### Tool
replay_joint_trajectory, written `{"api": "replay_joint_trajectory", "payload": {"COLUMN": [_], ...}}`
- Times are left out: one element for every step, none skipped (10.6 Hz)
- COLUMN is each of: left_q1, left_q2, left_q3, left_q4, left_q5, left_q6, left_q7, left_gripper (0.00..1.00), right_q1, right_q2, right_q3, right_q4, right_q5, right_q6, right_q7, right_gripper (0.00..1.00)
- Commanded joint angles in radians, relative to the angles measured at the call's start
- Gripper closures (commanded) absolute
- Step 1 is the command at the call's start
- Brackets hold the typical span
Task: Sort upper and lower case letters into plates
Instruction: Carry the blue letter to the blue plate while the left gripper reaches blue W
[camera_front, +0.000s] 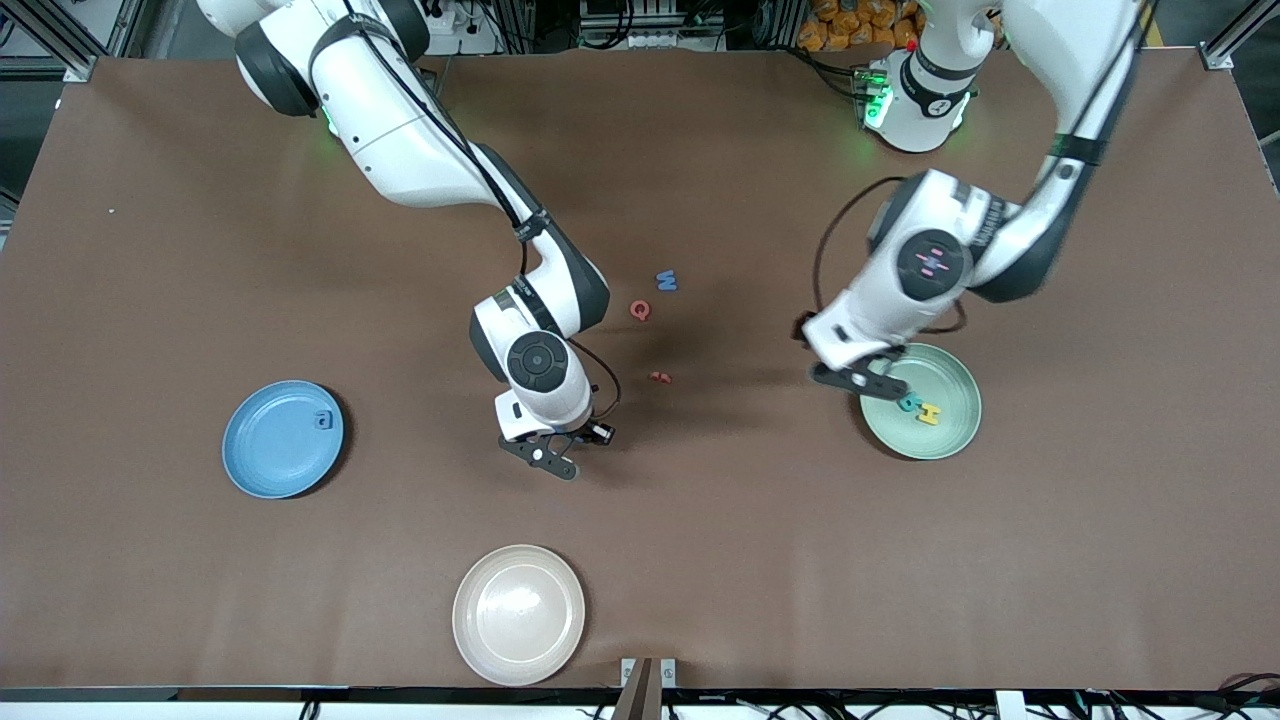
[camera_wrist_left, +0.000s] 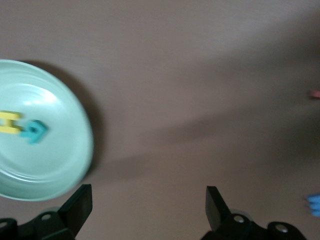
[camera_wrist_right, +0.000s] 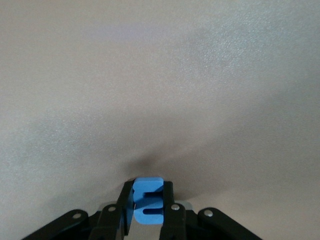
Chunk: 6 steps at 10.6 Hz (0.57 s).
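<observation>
1. A cream plate (camera_front: 518, 613) sits empty on the brown desk (camera_front: 150, 550), nearest the front camera.
2. The blue plate (camera_front: 283, 438) lies toward the right arm's end of the desk. A blue letter "a" (camera_front: 322, 419) rests inside it by the rim.
3. The right pincer (camera_front: 553, 455) hangs over bare desk between the blue plate and the mint plate. It is clenched on a blue letter (camera_wrist_right: 148, 200), which the right wrist view shows pinched between the fingers (camera_wrist_right: 168, 207).
4. The mint plate (camera_front: 950, 440) lies toward the left arm's end of the desk. It holds a teal letter (camera_front: 909, 403) and a yellow "H" (camera_front: 930, 413), touching or nearly touching each other.
5. The left pincer (camera_front: 857, 377) is over the mint plate's rim on the side toward the desk's middle. Its jaws stand wide apart with nothing between them; the left wrist view shows both fingers (camera_wrist_left: 80, 205) over bare desk just beside the plate.
6. A small red letter (camera_front: 659, 377) lies loose on the desk between the two arms.
7. Farther from the camera lies a red "Q" (camera_front: 640, 310), and just past it a blue "W" (camera_front: 667, 281), near each other but apart.
</observation>
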Motion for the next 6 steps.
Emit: {"api": "replay_joint_trajectory", "payload": {"left_q1": [-0.046, -0.112, -0.166, -0.213, -0.25, -0.278], "left_q2": [-0.007, 0.007, 0.019, 0.035, 0.059, 0.087], "left_q3": [-0.064, -0.069, -0.069, -0.069, -0.069, -0.069], "left_q4": [-0.011, -0.008, -0.008, -0.008, -0.008, -0.006], "left_q5": [0.029, 0.027, 0.029, 0.029, 0.03, 0.039], "left_q6": [-0.013, -0.01, 0.0, 0.016, 0.039, 0.081], "left_q7": [-0.185, -0.316, -0.419, -0.482, -0.532, -0.59], "left_gripper": [0.0, 0.0, 0.0, 0.0, 0.0, 0.0], "right_q1": [-0.051, -0.077, -0.112, -0.153, -0.193, -0.232], "right_q2": [-0.044, -0.073, -0.11, -0.159, -0.206, -0.254], "right_q3": [0.01, 0.012, 0.01, 0.01, 0.007, 0.006], "right_q4": [-0.006, -0.029, -0.071, -0.131, -0.191, -0.251], "right_q5": [0.012, 0.023, 0.023, 0.023, 0.021, 0.02], "right_q6": [-0.081, -0.113, -0.125, -0.124, -0.125, -0.122], "right_q7": [-0.114, -0.18, -0.259, -0.356, -0.459, -0.551], "right_gripper": [1.0, 1.0, 1.0, 1.0, 1.0, 1.0]}}
